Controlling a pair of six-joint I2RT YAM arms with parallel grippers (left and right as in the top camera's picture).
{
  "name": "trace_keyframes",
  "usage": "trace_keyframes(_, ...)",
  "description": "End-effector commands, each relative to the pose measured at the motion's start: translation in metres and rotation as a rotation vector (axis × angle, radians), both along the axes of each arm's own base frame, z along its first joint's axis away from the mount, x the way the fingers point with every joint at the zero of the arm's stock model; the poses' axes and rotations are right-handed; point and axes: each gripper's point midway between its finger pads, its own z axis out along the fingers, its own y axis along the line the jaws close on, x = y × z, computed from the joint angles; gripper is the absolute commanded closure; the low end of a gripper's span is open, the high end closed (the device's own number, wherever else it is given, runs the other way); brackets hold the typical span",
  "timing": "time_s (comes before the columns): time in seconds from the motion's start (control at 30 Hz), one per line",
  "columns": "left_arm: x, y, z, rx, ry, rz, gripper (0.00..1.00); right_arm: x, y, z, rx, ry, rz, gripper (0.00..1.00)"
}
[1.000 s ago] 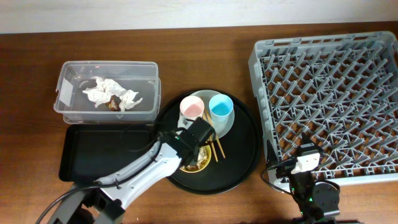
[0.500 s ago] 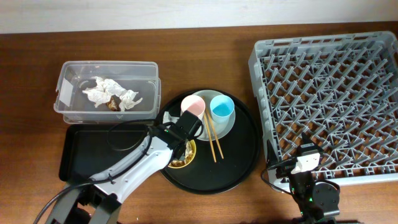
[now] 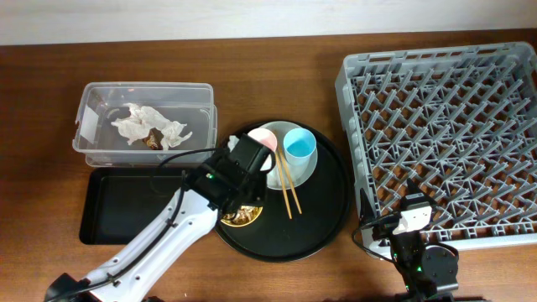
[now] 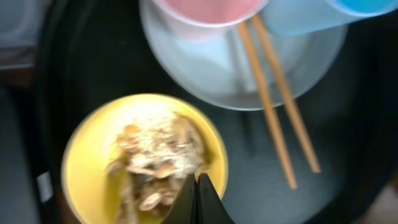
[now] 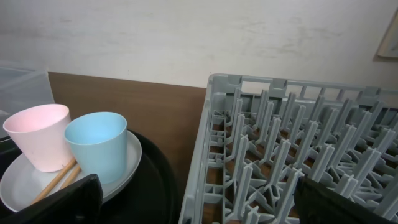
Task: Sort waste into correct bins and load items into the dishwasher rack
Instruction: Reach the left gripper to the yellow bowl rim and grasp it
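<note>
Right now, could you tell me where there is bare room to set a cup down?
The shallow black tray below the clear tub is bare left of the arm. The table is free between tub and rack, above the round tray. That tray's right side, past the chopsticks, is open; its left half is crowded.

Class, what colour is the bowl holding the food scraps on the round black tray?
Yellow. The bowl shows best in the left wrist view.

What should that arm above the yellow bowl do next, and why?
Probably lift the yellow bowl across to the flat black tray and tip it out: the left hand is above the bowl, food scraps lie inside, and that tray sits close by.
</note>
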Motion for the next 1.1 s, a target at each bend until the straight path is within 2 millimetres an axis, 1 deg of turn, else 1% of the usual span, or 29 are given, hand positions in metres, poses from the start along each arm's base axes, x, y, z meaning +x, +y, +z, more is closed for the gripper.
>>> trace_keyframes(0.0,-0.011,-0.020,-0.011,-0.046,0.009,-0.061,0.98,0.000,-0.001,-0.002,-0.003,0.003,-0.004,0.01)
trace_keyframes(0.13,-0.009,-0.021,-0.012,-0.008,-0.039,-0.038,0.97,0.000,-0.001,-0.002,-0.003,0.003,-0.004,0.01)
trace_keyframes(0.2,-0.010,-0.022,-0.012,-0.008,-0.041,-0.021,0.91,0.000,-0.001,-0.002,-0.003,0.003,-0.004,0.01)
trace_keyframes(0.33,-0.009,-0.021,-0.017,-0.023,-0.053,0.057,0.85,0.000,-0.001,-0.002,-0.003,0.003,-0.004,0.01)
trace_keyframes(0.37,-0.008,-0.021,-0.019,-0.029,-0.058,0.081,0.83,0.000,-0.001,-0.002,-0.003,0.003,-0.004,0.01)
trace_keyframes(0.4,-0.008,-0.020,-0.021,-0.032,-0.063,0.096,0.79,0.000,-0.001,-0.002,-0.003,0.003,-0.004,0.01)
trace_keyframes(0.43,-0.008,-0.021,-0.023,-0.036,-0.070,0.098,0.78,0.000,-0.001,-0.002,-0.003,0.003,-0.004,0.01)
trace_keyframes(0.63,0.000,-0.025,-0.032,-0.041,-0.094,0.104,0.76,0.000,-0.001,-0.002,-0.003,0.003,-0.004,0.01)
trace_keyframes(0.67,0.002,-0.025,-0.035,-0.035,-0.096,0.107,0.69,0.000,-0.001,-0.002,-0.003,0.003,-0.004,0.01)
trace_keyframes(0.7,0.003,-0.026,-0.039,-0.031,-0.092,0.106,0.68,0.000,-0.001,-0.002,-0.003,0.003,-0.004,0.01)
trace_keyframes(0.8,0.002,-0.026,-0.055,0.000,-0.062,0.106,0.68,0.000,-0.001,-0.002,-0.003,0.003,-0.004,0.01)
trace_keyframes(0.87,0.001,-0.025,-0.061,0.013,-0.046,0.104,0.69,0.000,-0.001,-0.002,-0.003,0.003,-0.004,0.01)
trace_keyframes(0.93,-0.002,-0.026,-0.062,0.009,-0.030,0.097,0.70,0.000,-0.001,-0.002,-0.003,0.003,-0.004,0.01)
trace_keyframes(0.97,-0.004,-0.027,-0.062,0.002,-0.021,0.092,0.73,0.000,-0.001,-0.002,-0.003,0.003,-0.004,0.01)
trace_keyframes(1.07,-0.010,-0.026,-0.065,0.005,0.009,0.084,0.74,0.000,-0.001,-0.002,-0.003,0.003,-0.004,0.01)
